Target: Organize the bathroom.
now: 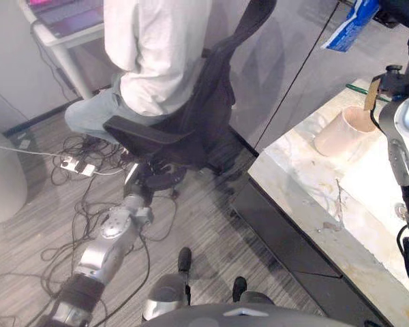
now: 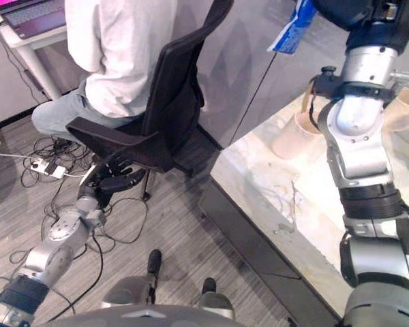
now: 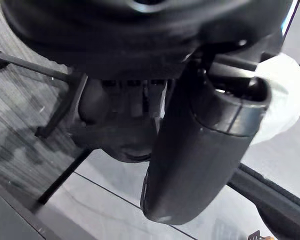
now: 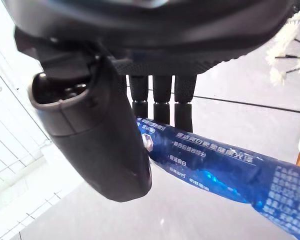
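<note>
The right hand (image 4: pixel 155 95) is held up high, with its fingers and thumb closed around a blue tube (image 4: pixel 225 167). Below it, a pale cup (image 1: pixel 345 129) stands upright on the stone counter (image 1: pixel 313 197). The left hand (image 2: pixel 116 178) hangs low near the black chair (image 2: pixel 170 88) where a person (image 2: pixel 119 48) sits, its fingers loosely spread and holding nothing.

Grey wood-look floor (image 1: pixel 211 225) runs under a black office chair (image 1: pixel 204 116) where a person (image 1: pixel 150 54) in a white top sits facing a small white desk (image 1: pixel 58 30) with a laptop (image 1: pixel 65 12) on it. Cables and a power strip (image 1: pixel 78 165) lie tangled on the floor beside the chair. To the right stands a pale marbled bench (image 1: pixel 313 197) with a dark front, against a smooth grey wall (image 1: pixel 286 61).
</note>
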Controlling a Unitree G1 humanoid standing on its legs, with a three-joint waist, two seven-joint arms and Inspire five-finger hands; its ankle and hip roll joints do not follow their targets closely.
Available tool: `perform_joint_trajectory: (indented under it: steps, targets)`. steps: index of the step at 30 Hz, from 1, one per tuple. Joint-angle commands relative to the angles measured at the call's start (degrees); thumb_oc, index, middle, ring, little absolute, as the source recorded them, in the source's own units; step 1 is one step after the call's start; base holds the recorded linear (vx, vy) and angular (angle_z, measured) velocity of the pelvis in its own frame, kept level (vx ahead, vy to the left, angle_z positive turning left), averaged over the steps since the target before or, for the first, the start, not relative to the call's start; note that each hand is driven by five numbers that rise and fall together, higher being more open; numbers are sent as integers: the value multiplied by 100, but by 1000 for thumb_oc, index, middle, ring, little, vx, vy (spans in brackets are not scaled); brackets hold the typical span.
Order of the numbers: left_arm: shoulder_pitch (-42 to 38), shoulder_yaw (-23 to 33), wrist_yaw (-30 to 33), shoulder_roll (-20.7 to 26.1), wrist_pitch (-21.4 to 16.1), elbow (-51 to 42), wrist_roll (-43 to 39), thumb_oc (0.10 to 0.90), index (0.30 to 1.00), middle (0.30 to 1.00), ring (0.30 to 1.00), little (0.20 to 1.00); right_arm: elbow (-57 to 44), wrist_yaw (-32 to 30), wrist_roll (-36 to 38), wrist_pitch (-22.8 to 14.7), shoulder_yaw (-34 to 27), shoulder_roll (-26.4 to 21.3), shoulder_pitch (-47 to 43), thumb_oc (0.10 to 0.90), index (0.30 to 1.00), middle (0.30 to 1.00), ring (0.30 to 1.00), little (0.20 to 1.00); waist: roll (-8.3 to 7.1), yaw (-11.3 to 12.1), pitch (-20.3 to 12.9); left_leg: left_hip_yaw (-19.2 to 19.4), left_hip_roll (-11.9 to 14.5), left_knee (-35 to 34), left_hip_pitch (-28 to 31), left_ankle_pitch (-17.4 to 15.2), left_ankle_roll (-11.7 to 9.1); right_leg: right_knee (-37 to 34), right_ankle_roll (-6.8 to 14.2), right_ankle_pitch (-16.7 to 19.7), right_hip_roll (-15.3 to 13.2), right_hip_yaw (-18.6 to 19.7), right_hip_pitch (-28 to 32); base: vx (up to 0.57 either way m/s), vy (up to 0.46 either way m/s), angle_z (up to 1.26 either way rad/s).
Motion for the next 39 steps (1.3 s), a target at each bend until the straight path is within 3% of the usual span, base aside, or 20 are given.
perform_joint_trajectory:
  steps: [1,7,13,19,34,39]
  targets:
    - [-23,-68,31,-204,-462,-315,88,800,900,900,900,900,-103,-106,11,-215,-429,-737,-50,400,300,300,300,300,-87,-159,-1197,46,52,9,572,-673,-44,74,-297,402,678,-82,-534,9,92,-24]
    - [-32,-17,-69,-242,-193,-299,267,800,900,900,900,900,-141,-67,76,-61,-833,-590,616,400,300,300,300,300,-78,-334,-1169,237,38,-10,642,-788,64,158,-237,410,647,52,-612,16,74,-22]
    - [-141,-101,8,-288,-91,-247,232,800,900,900,900,900,-281,-74,-52,-419,-1044,-180,1135,400,300,300,300,300,-52,-424,-1112,330,7,-10,647,-855,136,158,-159,472,595,102,-669,9,46,-19]
    - [-109,-188,47,-315,-9,-308,271,800,900,900,900,900,-91,-358,-358,-703,-926,68,1165,400,300,300,300,300,-43,-333,-1111,370,-10,-10,649,-883,176,99,-121,508,548,42,-651,32,22,-8]
    - [279,-90,-105,-162,-16,-398,221,800,900,900,900,900,169,-795,-513,-1110,-1070,-345,983,400,300,300,300,300,-115,-65,-1126,305,-37,-10,667,-869,197,168,-147,380,524,-197,-549,49,-1,4]
    - [281,-78,-114,-169,19,-386,187,800,900,900,900,900,153,-592,-423,-983,-995,-351,972,400,300,300,300,300,-126,-40,-1137,287,-46,-6,679,-863,195,193,-152,350,524,-216,-537,41,1,4]
